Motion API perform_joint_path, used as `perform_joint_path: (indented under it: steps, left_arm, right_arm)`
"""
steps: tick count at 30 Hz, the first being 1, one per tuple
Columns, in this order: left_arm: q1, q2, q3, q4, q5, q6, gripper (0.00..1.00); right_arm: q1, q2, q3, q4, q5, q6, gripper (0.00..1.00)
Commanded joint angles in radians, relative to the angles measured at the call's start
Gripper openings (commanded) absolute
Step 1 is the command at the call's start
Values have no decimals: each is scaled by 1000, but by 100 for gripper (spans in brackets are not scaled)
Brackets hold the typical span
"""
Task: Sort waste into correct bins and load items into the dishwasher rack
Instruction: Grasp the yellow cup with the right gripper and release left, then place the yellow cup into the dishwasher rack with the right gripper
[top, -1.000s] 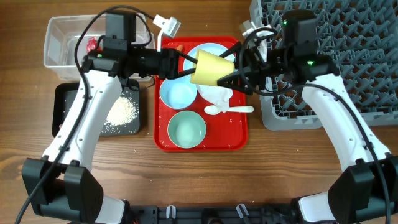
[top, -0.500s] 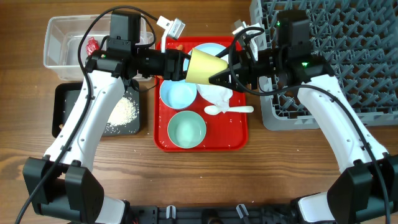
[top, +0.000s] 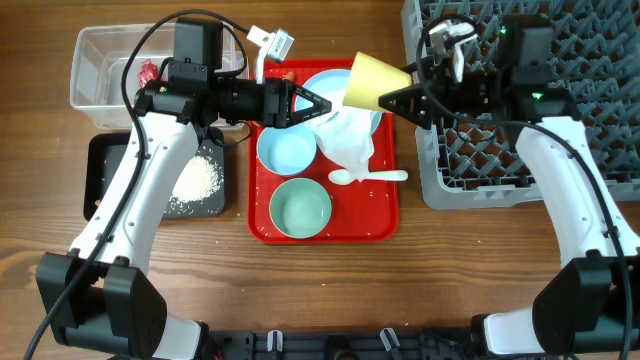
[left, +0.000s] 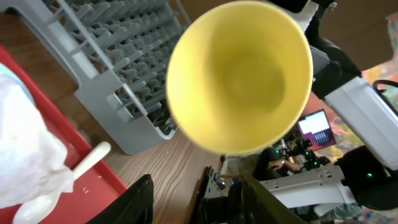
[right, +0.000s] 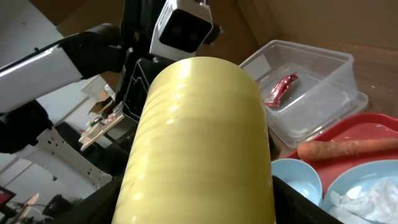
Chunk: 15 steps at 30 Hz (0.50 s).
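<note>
Clear tub (top: 100, 60) holding crinkled red wrapper (top: 148, 70), black tray (top: 100, 170) speckled with rice grains (top: 196, 180), left fingers (left: 138, 202) splayed, empty, over glossy red tray (top: 385, 215), crumpled white napkin (top: 345, 142), smooth tapered yellow cup (top: 368, 80) tipped sideways aloft, right fingers (top: 408, 101) clenched on it, beside pegged grey rack (top: 590, 60).

We are reading no text, label, brand or number anywhere; the distant monitor (left: 317, 127) is showing only blurred marks.
</note>
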Motion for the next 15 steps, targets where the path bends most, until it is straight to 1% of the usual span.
perform_joint_path:
  steps: [1,3,6,7,8,11,12,15]
  left_arm:
    - [4,2,10,-19,-80,5,45]
    - [4,2,10,-39,-148,5,47]
    - [4,2,10,-84,-304,5,47]
    - [4,2,10,-101,-366,5,47]
    - [4,2,10,-111,-398,5,47]
    - [4,2,10,-157,-540,5,48]
    - [4,2,10,-174,-591,5,48]
    - [4,2,10,-208,-717,5,46]
  right_arm:
    - [-39,8,14,-21,52,32,64]
    - [-60,7,14,-55,166,67,67]
    - [-67,-12,16,-116,428,153,68]
    - [-67,-26,16,-139,520,186,71]
    - [-69,-35,17,-151,561,203,71]
    - [-86,-64,31,-227,756,281,70]
    - [-90,-68,39,-265,829,293,68]
    - [-92,-69,55,-368,1004,300,67]
